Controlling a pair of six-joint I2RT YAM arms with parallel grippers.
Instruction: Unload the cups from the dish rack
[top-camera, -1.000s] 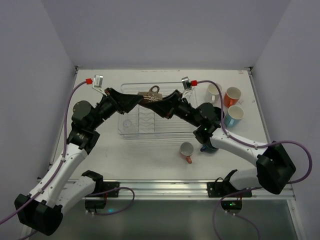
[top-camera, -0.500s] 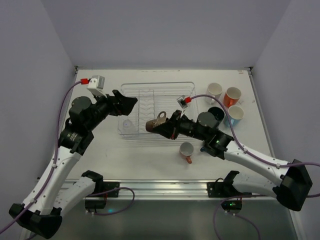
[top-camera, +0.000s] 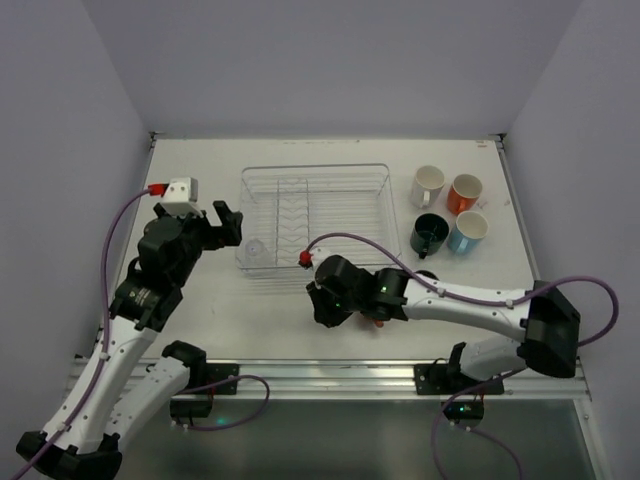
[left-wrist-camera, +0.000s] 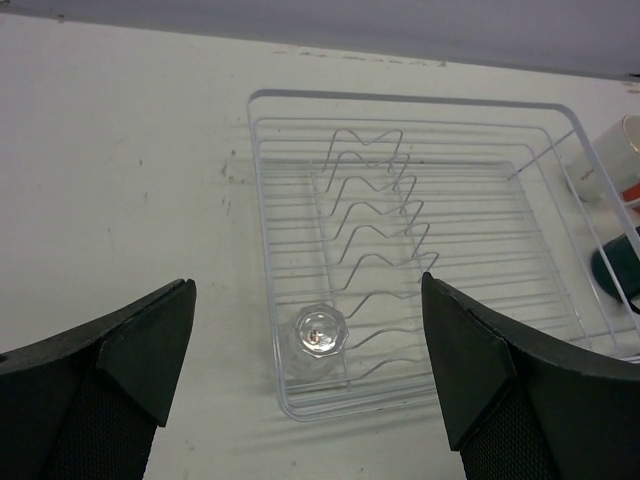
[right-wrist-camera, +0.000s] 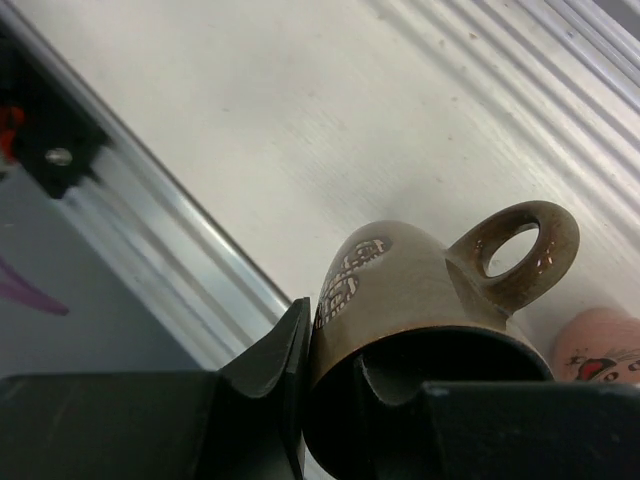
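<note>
Right gripper (top-camera: 325, 303) is low over the near part of the table (top-camera: 200, 315), just behind the front rail (top-camera: 330, 375) and in front of the dish rack (top-camera: 315, 215). It's pinched almost closed on the rim of the brown mug (right-wrist-camera: 420, 290), one finger outside the wall and one inside the mouth. The mug is out of the rack, tipped with its mouth toward the wrist camera and its handle on the far side. Can't tell if it touches the table. A pink cup (right-wrist-camera: 600, 350) sits just beside it on the handle side, on the table.

The rack is mid-table. The only thing in it is a clear tumbler (left-wrist-camera: 320, 335) at its near-left corner, standing among the wires.

Left gripper (top-camera: 225, 220) is pulled back to the rack's left side, off the rack, fingers spread fully wide with nothing between them. Its wrist camera looks straight across the rack.

Far right of the rack, four mugs stand on the table in a tight cluster, mouths up: teal mug (top-camera: 430, 235) and light blue mug (top-camera: 467, 230) in the nearer row, white mug (top-camera: 428, 185) and orange mug (top-camera: 465, 192) behind them.
</note>
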